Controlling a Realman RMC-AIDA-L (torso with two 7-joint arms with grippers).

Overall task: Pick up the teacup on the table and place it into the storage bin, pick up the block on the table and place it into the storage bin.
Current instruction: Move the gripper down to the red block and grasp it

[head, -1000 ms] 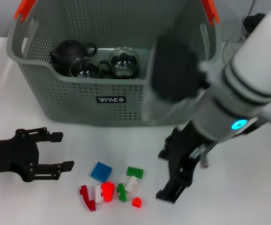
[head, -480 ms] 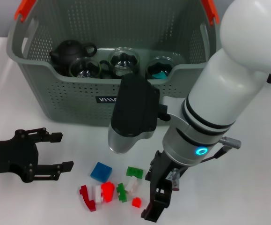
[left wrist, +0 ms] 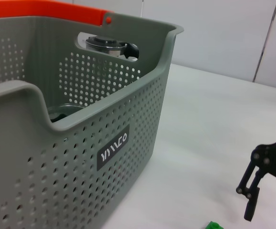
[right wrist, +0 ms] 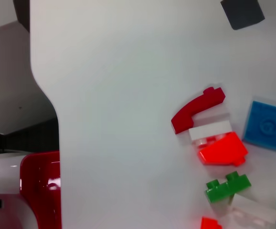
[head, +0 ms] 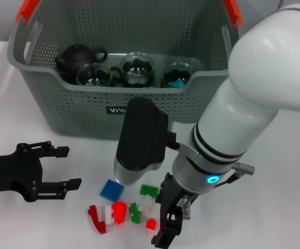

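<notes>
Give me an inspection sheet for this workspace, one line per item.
Surface: white table, no spills seen.
Job's things: storage bin at the back holds a black teapot and three glass cups; loose blocks lie in front of it, among them a blue block.
Clutter: a black-lidded glass pot beyond the bin.
Grippers: left gripper is held above the table left of the blocks, jaws open and empty; right gripper is down among the blocks, jaws open.
Cables: short lead at the right wrist.
Surroundings: pale wall behind.
</notes>
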